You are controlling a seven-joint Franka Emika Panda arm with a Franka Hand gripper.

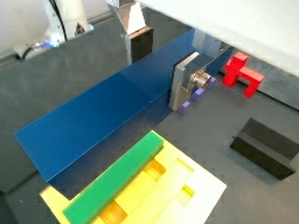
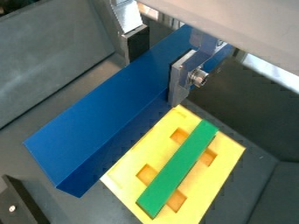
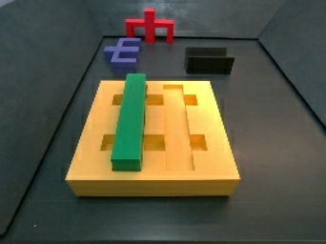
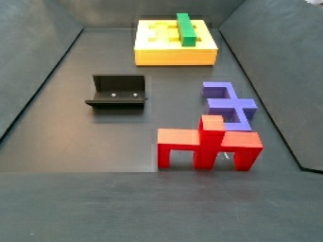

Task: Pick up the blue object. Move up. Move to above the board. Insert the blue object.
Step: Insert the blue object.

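Gripper point(image 1: 158, 63) above the board point(image 2: 222, 166), out of frame in both side views. Fingers point(image 1: 184, 83) clamped on the blue bar point(image 1: 105, 118), near its middle. Bar held clear of the board in both wrist views, long axis running away from the fingers, roughly parallel to the green bar point(image 2: 177, 166). Count: one blue bar, one board point(image 3: 204, 162), one green bar point(image 3: 130, 119) seated in a lengthwise slot, one red piece point(image 4: 209, 146), one purple-blue E-block point(image 4: 229, 102), one fixture point(image 4: 119, 93) on the floor.
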